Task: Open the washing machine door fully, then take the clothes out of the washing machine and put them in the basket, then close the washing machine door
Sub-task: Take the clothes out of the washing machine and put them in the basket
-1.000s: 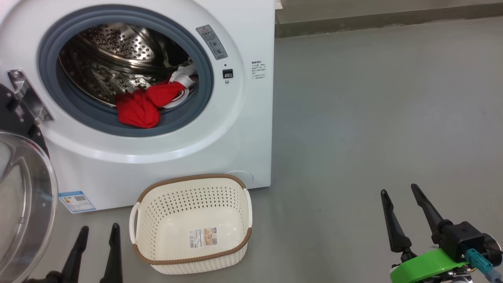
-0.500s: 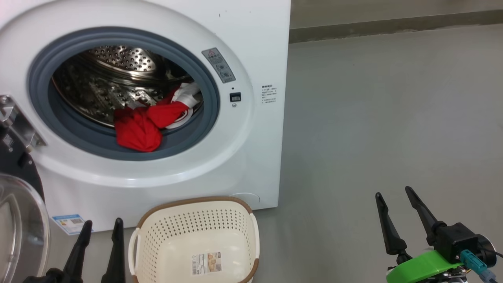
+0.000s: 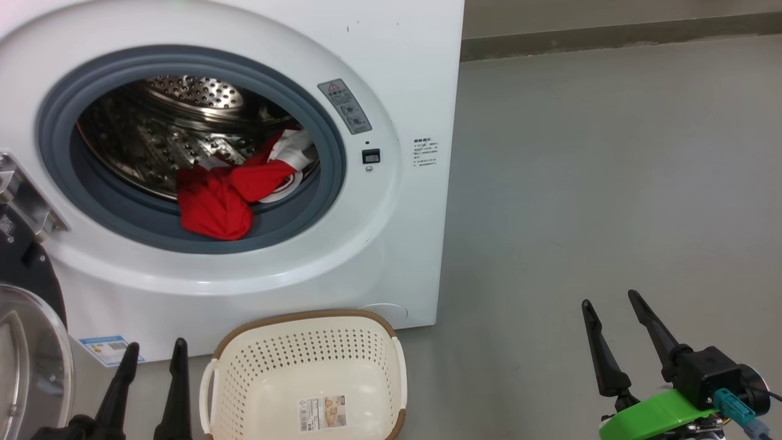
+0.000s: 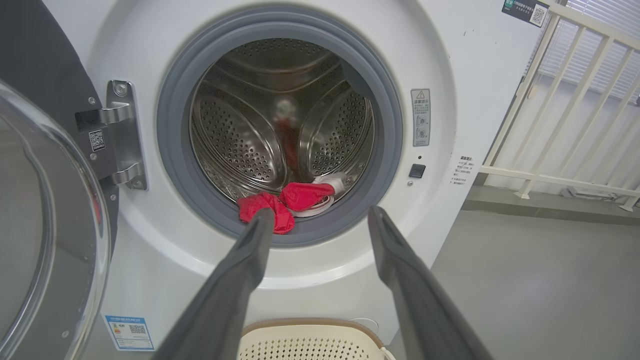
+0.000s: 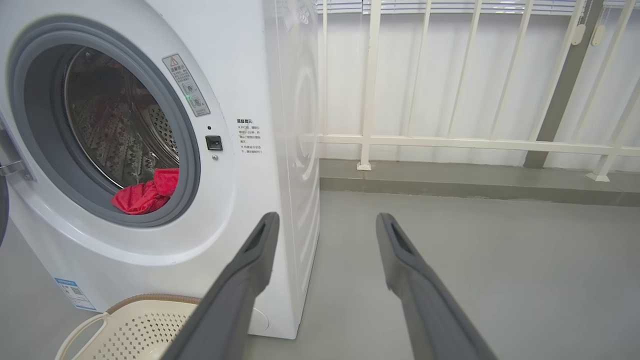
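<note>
The white washing machine (image 3: 403, 73) stands with its mouth uncovered; its door (image 3: 30, 360) is swung out to the left, glass bowl facing me. Red clothes (image 3: 220, 198) with white parts lie at the drum's front lip, over the grey ring. Seen from the left wrist, the clothes (image 4: 290, 200) sit just beyond the fingertips. The cream basket (image 3: 305, 366) rests on the floor in front of the machine, nothing in it but a sticker. My left gripper (image 3: 156, 351) is open beside the basket's left side. My right gripper (image 3: 608, 299) is open over bare floor, far right.
Grey floor (image 3: 611, 183) spreads to the right of the machine. A white railing (image 5: 450, 142) on a low kerb runs behind it. The open door (image 4: 45, 225) bulges close to my left arm. The steel hinge (image 4: 122, 135) sits at the opening's left.
The head camera has shifted, so the machine looks larger and lower and the basket sits nearer the bottom edge. Both grippers stay open, and the clothes lie as before.
</note>
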Motion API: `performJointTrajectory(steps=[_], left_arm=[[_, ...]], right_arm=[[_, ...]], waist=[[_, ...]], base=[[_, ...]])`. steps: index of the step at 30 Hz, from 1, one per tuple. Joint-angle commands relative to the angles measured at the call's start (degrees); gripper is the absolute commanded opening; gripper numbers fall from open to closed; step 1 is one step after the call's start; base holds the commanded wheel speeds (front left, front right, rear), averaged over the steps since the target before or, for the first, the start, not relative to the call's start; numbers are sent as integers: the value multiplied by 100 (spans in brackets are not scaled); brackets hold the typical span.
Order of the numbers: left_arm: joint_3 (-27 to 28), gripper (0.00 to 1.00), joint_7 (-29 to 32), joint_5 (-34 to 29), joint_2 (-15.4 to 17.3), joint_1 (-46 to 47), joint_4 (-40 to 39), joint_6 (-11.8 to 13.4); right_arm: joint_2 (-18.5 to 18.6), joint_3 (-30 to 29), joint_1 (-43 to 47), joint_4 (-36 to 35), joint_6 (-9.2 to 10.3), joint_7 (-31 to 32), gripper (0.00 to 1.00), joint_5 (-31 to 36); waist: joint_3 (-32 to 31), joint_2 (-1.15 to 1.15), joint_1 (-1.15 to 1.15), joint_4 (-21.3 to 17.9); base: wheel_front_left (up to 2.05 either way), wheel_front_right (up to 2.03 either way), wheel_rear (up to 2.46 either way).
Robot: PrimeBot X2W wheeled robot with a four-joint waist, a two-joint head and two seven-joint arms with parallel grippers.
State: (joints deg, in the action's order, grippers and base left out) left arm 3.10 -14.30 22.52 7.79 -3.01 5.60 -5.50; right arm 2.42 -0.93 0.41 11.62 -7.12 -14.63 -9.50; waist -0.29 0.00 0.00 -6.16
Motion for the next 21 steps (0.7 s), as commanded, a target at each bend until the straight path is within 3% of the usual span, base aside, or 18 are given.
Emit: performJointTrajectory(steps=[1, 12, 21], left_arm=[[212, 100, -63, -39, 112, 290, -98, 28], [231, 100, -68, -87, 79, 541, 116, -2], [111, 100, -69, -434, -42, 1340, 298, 51]], right_arm=[[45, 151, -169, -127, -36, -37, 100, 4], [45, 173, -200, -148, -36, -37, 100, 13], [45, 191, -450, -245, -36, -37, 100, 128]], waist=[[6, 0, 0, 11], [121, 0, 0, 164], [626, 0, 0, 376]], base=[[0, 0, 0], [0, 0, 0], [0, 0, 0]])
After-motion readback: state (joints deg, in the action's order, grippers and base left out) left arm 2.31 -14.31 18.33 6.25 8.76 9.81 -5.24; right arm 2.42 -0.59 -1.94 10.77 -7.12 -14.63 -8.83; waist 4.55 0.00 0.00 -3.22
